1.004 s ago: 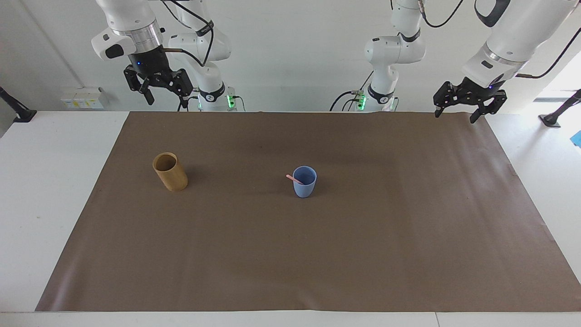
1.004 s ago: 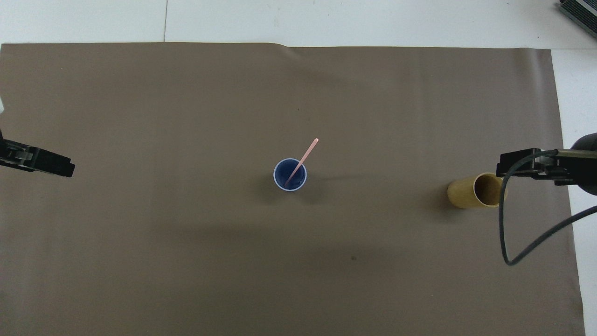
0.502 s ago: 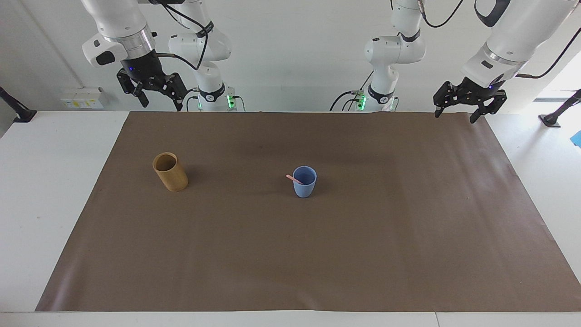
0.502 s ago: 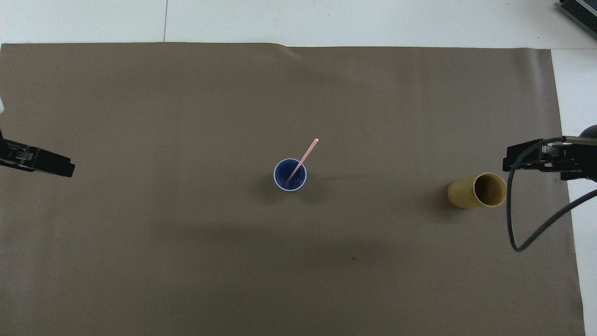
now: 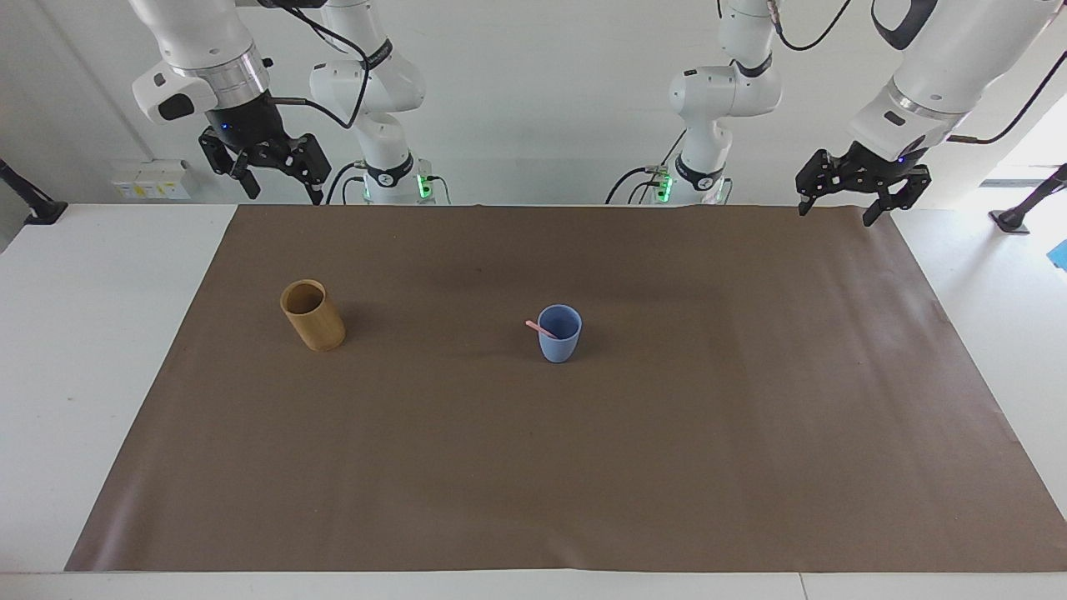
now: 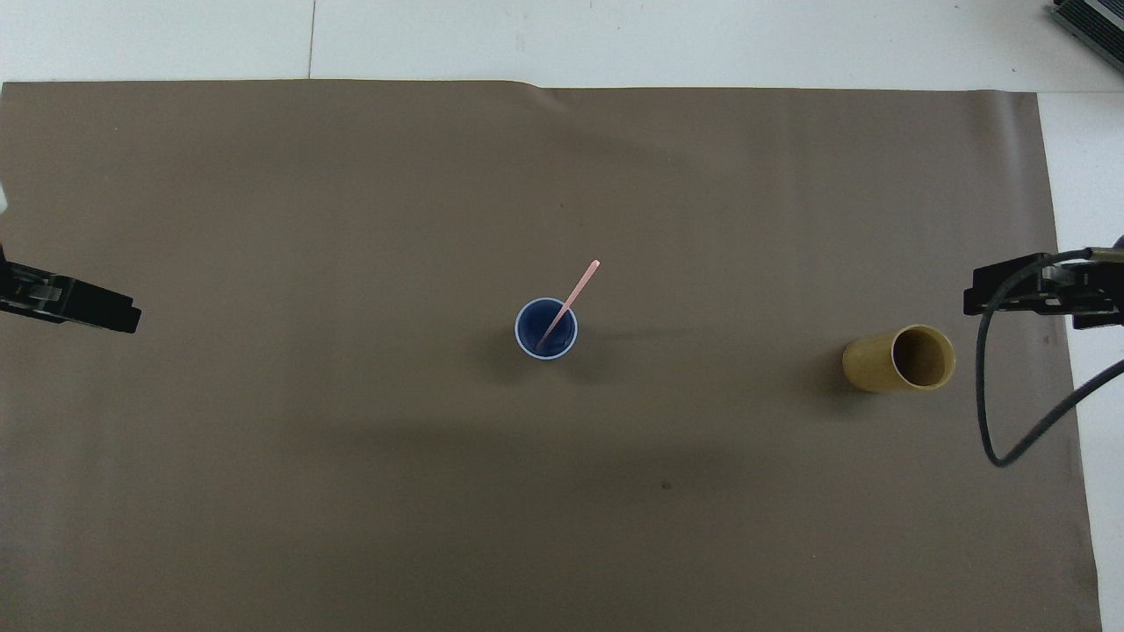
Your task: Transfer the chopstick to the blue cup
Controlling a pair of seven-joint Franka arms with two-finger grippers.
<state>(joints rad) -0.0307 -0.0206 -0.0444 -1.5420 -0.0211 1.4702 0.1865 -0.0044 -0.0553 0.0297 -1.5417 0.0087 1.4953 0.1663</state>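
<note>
Since the earlier frame only the right pincer (image 5: 275, 179) has moved, retreating toward its arm's end of the table (image 5: 100, 333), fingers apparently apart and empty. Over the brown mat (image 5: 667, 458), the left pincer (image 5: 840, 207) waits, spread. Mid-mat, beside the tan holder (image 5: 313, 316), the blue cup (image 5: 559, 333) holds the tilted chopstick (image 6: 575, 294).
</note>
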